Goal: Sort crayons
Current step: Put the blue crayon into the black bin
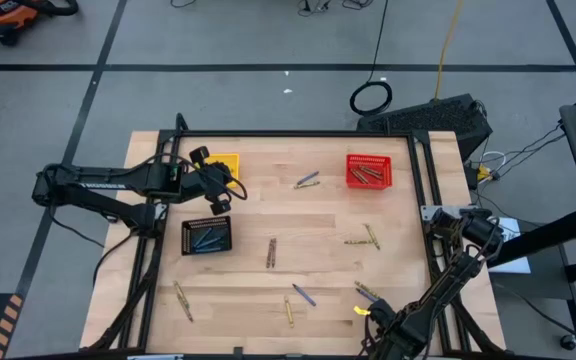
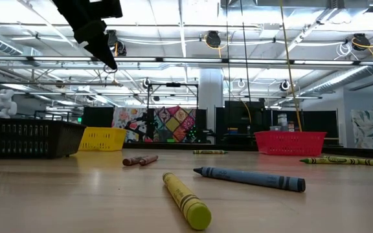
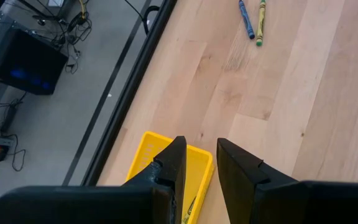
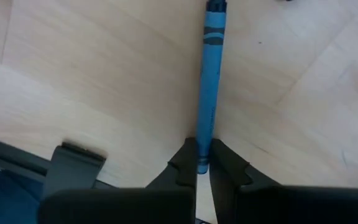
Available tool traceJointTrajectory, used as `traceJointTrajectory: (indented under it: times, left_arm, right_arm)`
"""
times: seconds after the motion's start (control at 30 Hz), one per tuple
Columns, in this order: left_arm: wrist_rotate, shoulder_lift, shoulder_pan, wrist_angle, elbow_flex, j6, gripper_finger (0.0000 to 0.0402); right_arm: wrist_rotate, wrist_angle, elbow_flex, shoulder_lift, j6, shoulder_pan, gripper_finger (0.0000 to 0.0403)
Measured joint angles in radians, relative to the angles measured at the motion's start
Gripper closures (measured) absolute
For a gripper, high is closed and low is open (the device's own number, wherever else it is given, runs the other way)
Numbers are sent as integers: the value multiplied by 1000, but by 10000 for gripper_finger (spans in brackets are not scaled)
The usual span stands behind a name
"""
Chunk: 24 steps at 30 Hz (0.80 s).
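The right gripper [image 4: 202, 163] is pinching the near end of a blue crayon [image 4: 209, 93] that is lying flat on the wooden table [image 1: 268, 210]; seen from above, this grasp is sitting at the table's near edge, far across the board from the black basket [image 1: 206, 236], which is already holding several blue crayons. The jaws are clamping only the crayon's tip, so most of its length is sticking out ahead of the fingers; a straight, gentle lift looks wisest, since a quick swing could make the stick pivot or slip out. Judging by colour, the black basket seems the likely goal, so the arm is probably facing a long carry over the loose crayons between; keeping the stick high enough to clear them would avoid knocking anything.

The left gripper [image 3: 199, 169] is hovering over the yellow basket [image 3: 166, 171], just behind the black basket, with its fingers parted and nothing between them; it should be left room, because both arms may be meeting near the black basket. Other crayons are lying scattered right and forward of the black basket, and the red basket [image 1: 368, 171] is standing well to its right.
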Motion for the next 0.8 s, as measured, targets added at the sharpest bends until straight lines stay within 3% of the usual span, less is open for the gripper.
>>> traceJointTrajectory:
  times: [0.2, 0.3, 0.57, 0.8]
  left_arm:
    - [0, 0, 0, 19, 0, -1, 317]
    - [10, 0, -1, 20, 0, -2, 317]
    - [198, 12, -1, 64, -1, 0, 317]
    - [361, 78, -1, 217, -18, 63, 317]
  right_arm:
    - [13, 21, -2, -26, -48, -2, 401]
    - [89, 21, -6, -51, -51, 2, 402]
    - [272, 5, -5, -96, -128, -5, 402]
    - [404, -127, -4, -108, -145, -50, 403]
